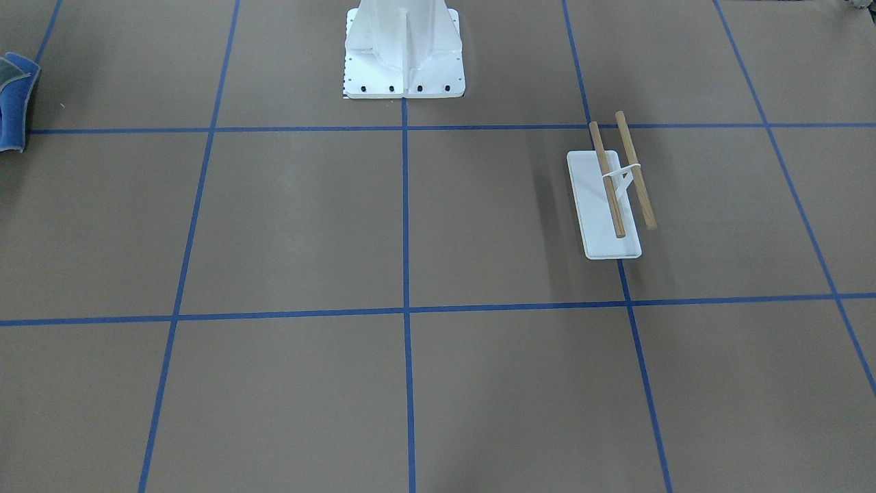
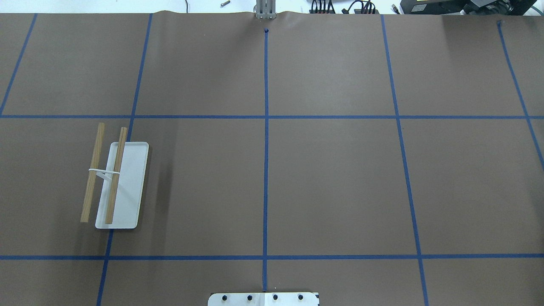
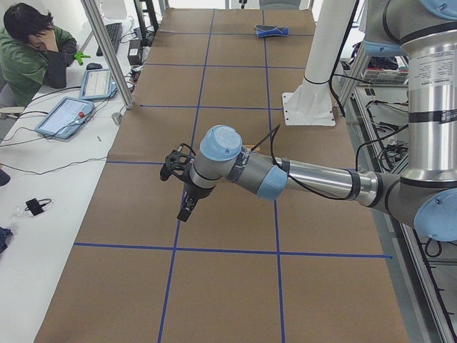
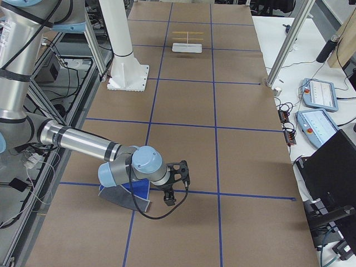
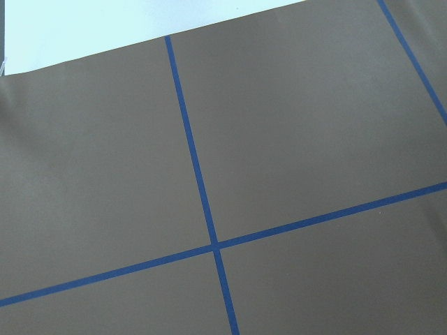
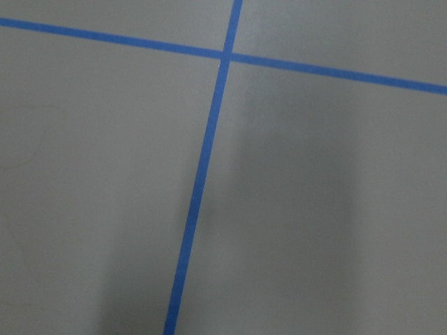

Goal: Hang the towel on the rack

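Note:
The towel [image 1: 15, 103] lies crumpled, blue side mostly up, at the table's end on my right; it also shows in the exterior left view [image 3: 273, 31] and in the exterior right view [image 4: 125, 196]. The rack [image 2: 121, 187], a white base with two wooden bars, stands on my left side, and shows in the front view [image 1: 606, 205] and far off in the exterior right view [image 4: 187, 43]. My left gripper [image 3: 187, 209] hangs over bare table. My right gripper [image 4: 169, 198] hangs just beside the towel. Both are open. Both wrist views show only table.
Brown paper with blue tape lines covers the table [image 2: 331, 182]. The robot's white pedestal [image 1: 404, 51] stands at the table's middle edge. An operator [image 3: 32, 50] sits at a side desk with tablets [image 3: 68, 114].

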{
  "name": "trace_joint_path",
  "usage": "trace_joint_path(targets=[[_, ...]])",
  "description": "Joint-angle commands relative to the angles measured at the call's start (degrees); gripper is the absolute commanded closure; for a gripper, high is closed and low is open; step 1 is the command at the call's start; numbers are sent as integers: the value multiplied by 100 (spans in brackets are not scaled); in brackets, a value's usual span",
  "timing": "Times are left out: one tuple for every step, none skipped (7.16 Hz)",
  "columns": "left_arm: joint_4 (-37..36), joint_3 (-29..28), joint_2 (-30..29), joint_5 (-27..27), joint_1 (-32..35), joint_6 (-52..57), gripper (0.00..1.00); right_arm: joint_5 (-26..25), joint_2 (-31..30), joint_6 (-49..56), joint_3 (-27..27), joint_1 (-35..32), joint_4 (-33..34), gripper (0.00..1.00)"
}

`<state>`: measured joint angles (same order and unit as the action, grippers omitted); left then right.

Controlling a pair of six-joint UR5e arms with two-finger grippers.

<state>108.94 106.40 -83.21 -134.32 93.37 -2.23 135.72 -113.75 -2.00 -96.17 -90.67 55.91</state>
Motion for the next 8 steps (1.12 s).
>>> trace_joint_path(targets=[[31, 3, -46, 2, -29, -6, 2, 42, -296, -37, 80, 224, -10, 0], [48, 12, -90, 2, -38, -6, 2, 51, -296, -46, 290, 391, -10, 0], [170, 12, -90, 2, -38, -6, 2, -45, -270, -46, 448, 549, -1, 0], [250, 4, -90, 2, -38, -6, 2, -342, -261, -46, 563, 734, -10, 0], [364, 12, -82, 2, -38, -6, 2, -432, -261, -37, 677, 892, -10, 0], [478, 12, -64, 2, -38, -6, 2, -607, -261, -20, 687, 1207, -10, 0], [505, 21, -55, 2, -38, -6, 2, -678, -209, 15, 687, 1567, -19, 0], [540, 30, -55, 2, -38, -6, 2, -679, -209, -28, 687, 1753, -19, 0]])
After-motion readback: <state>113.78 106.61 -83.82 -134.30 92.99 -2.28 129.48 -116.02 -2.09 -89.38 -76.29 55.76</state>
